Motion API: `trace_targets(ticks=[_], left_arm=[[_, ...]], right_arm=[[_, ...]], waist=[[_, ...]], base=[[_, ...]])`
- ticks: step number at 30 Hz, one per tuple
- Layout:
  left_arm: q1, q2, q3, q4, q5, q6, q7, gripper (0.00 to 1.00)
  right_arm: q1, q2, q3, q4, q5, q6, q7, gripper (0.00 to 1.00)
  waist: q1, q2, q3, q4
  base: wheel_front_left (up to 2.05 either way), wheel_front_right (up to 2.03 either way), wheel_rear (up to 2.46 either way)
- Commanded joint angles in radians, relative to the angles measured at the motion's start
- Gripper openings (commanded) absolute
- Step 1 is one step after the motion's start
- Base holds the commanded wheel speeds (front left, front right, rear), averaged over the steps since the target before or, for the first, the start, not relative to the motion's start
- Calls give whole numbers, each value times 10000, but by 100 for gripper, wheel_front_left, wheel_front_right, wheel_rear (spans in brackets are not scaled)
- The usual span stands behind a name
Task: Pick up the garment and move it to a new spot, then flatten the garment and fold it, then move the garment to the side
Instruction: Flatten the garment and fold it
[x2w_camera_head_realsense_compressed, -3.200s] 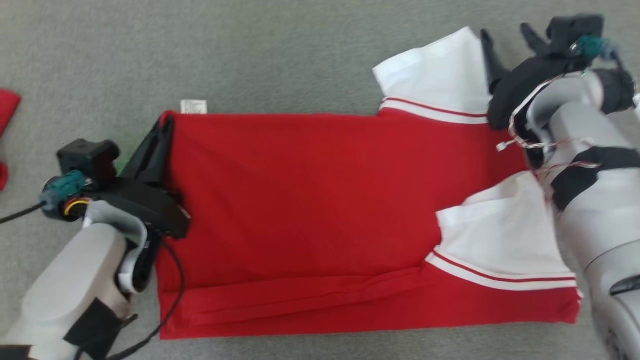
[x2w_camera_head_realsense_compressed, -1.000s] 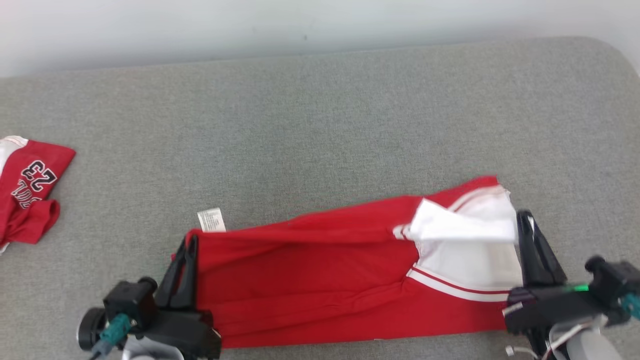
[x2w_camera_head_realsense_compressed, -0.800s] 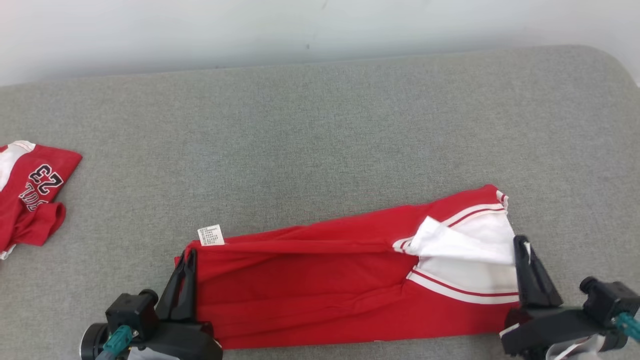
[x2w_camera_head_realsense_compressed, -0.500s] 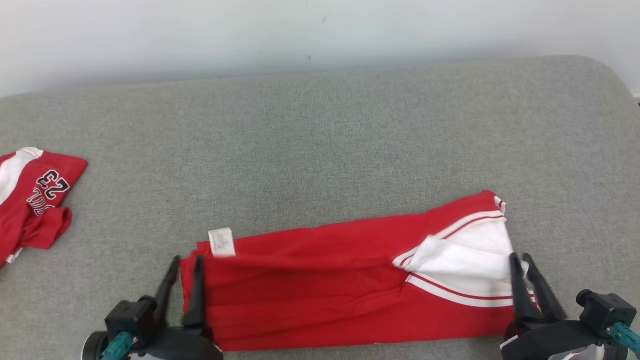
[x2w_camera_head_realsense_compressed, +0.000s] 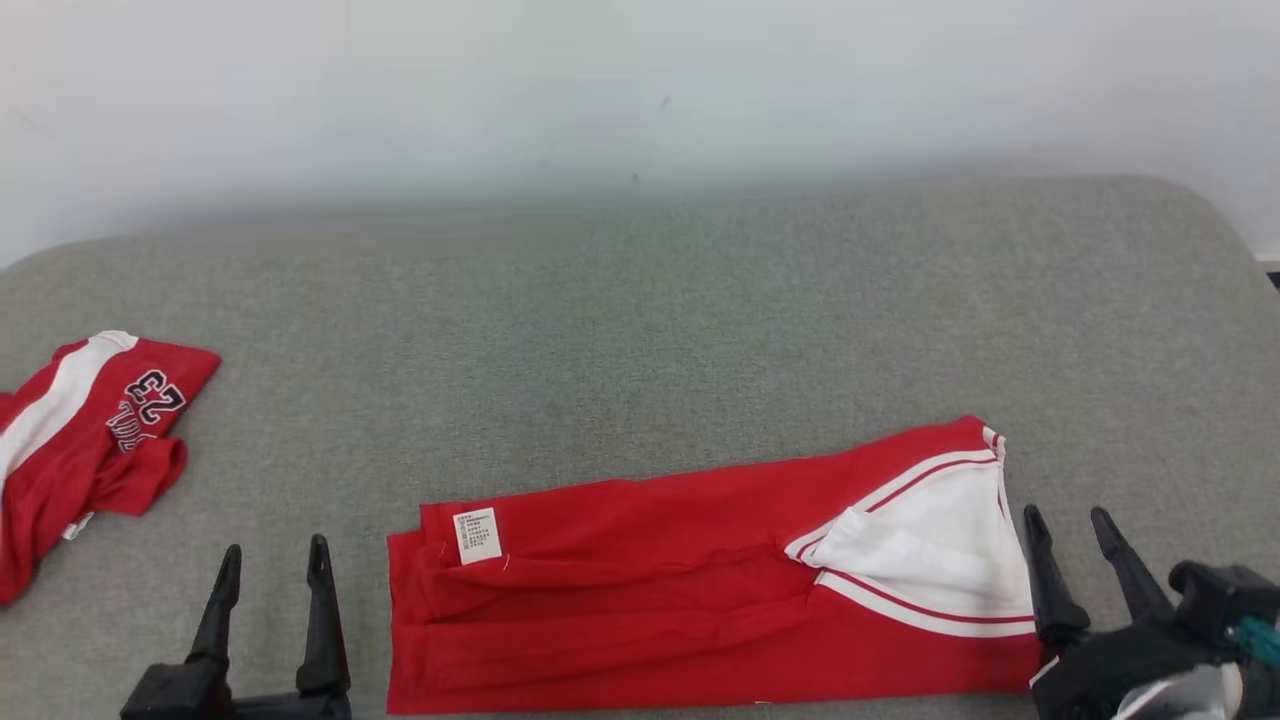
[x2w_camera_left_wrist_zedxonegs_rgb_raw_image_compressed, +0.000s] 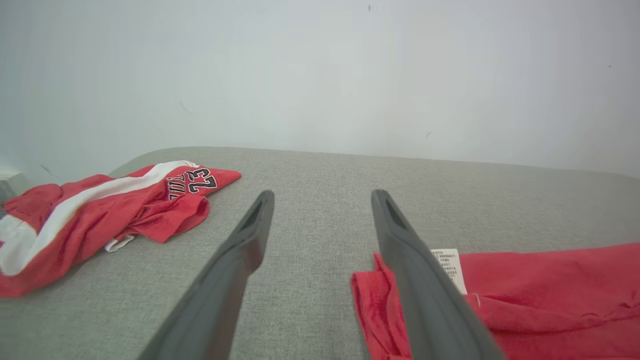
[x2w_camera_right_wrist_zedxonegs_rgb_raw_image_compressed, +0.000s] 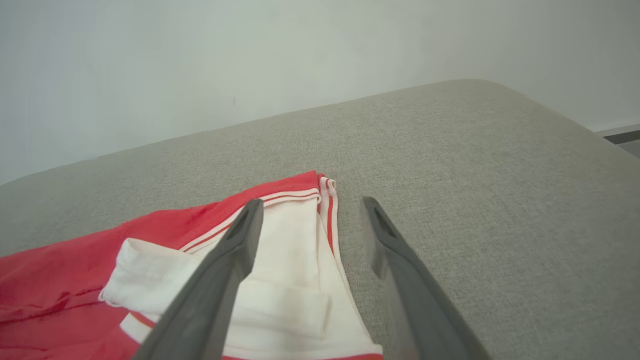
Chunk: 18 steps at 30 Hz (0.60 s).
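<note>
1. Garment (red, white striped end) lies folded in a long band on the near part of the grey fabric surface, with the white label at its left end.
2. Left gripper: fingers spread, empty, just beside the garment's left end.
3. Right gripper: fingers spread, empty, just beside the white end.
4. Second red jersey lies crumpled, far left.

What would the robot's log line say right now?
garment: folded strip, flat on grey surface | left hand: open, beside label end | right hand: open, at white end | next: likely fold again
</note>
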<state>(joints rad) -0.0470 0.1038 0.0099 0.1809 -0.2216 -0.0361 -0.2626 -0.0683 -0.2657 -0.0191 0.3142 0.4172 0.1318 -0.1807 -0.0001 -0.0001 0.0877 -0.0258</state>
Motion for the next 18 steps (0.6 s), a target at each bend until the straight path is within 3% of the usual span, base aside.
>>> trace_targets(ticks=[1,5,18], left_arm=[[254,-54,122,-119,305,-4,-31,100],[410,-43,199,-276,737,41,-31,100],[796,-337,709,-376,981,-147,-31,100]], right_arm=[[-314,-70,-37,152,-229,-25,239,100],[-684,-156,-90,531,-459,-25,673,100],[-2378,-516,207,3889,-882,-25,1778,100]], waist=[[1,1,-136,145],[1,1,-198,265],[1,1,-242,791]], base=[[0,0,0],[0,0,0],[0,0,0]])
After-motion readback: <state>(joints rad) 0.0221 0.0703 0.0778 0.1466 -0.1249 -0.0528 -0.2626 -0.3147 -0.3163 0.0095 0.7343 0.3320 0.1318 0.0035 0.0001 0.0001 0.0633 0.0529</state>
